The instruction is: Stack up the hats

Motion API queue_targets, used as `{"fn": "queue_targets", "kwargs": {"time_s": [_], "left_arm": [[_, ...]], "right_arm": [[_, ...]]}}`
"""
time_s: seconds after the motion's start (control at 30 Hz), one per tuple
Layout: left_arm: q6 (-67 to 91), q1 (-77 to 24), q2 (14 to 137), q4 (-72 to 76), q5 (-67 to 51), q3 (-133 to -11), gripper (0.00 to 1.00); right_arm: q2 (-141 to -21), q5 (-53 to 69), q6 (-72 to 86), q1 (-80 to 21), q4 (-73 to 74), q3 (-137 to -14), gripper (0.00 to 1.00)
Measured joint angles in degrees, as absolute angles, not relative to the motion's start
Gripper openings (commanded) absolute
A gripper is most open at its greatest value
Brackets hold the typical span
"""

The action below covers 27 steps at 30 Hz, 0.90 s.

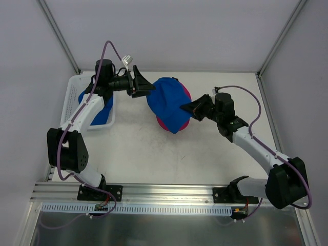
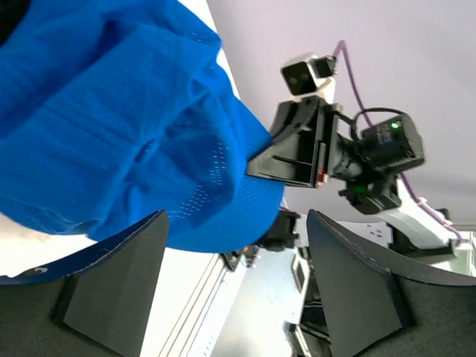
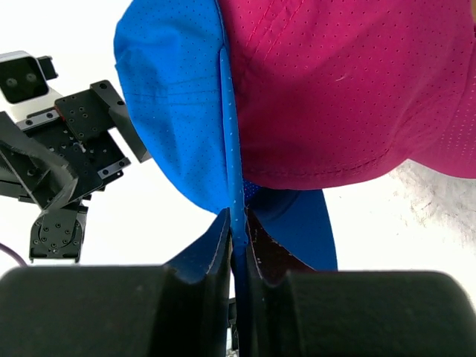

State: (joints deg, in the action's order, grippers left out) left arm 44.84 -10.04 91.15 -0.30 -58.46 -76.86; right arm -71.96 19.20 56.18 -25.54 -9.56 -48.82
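The right pincer (image 3: pixel 238 223) is pressed together on a fold of the bright blue soft fabric baseball cap (image 3: pixel 175 111), the cloth pinched thin between its dark fingers (image 3: pixel 212 260). Just beyond its tips and to their left, a magenta-pink perforated fabric baseball cap (image 3: pixel 342 89) touches the blue cap, which covers most of it from above, both over the white tabletop (image 1: pixel 154 154). Across the caps, the left pincer (image 2: pixel 236 223) is spread and holds nothing, the blue cap's brim just ahead of its tips. Behind that pincer, under its arm, a second blue fabric cap (image 1: pixel 105 110) lies in a white slatted plastic basket (image 1: pixel 69 102).
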Motion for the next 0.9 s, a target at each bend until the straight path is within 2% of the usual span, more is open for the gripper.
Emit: {"fn": "queue_targets", "kwargs": {"time_s": [0.1,0.13,0.3,0.4,0.6,0.9], "left_arm": [[41.4,-10.0,91.1,-2.6,-55.0,-77.4,0.70],[39.2,-10.1,91.0,-3.7,-53.5,-77.8,0.65],[26.1,-10.9,89.4,-10.5,-43.7,-79.1,0.55],[17.6,-12.5,87.7,-13.0,-38.8,-79.3,0.57],[3.9,-16.2,86.6,-14.6,-37.3,-81.2,0.69],[-4.9,-17.0,90.2,-15.9,-35.7,-86.9,0.69]], "right_arm": [[-72.0,19.4,56.2,-25.5,-9.9,-48.8,0.07],[-72.0,19.5,56.2,-25.5,-10.1,-48.8,0.05],[-72.0,19.9,56.4,-25.3,-10.5,-48.8,0.04],[-72.0,20.0,56.4,-25.2,-10.6,-48.8,0.04],[-72.0,20.3,56.4,-24.9,-10.6,-48.8,0.04],[-72.1,20.5,56.4,-24.8,-10.7,-48.8,0.06]]}}
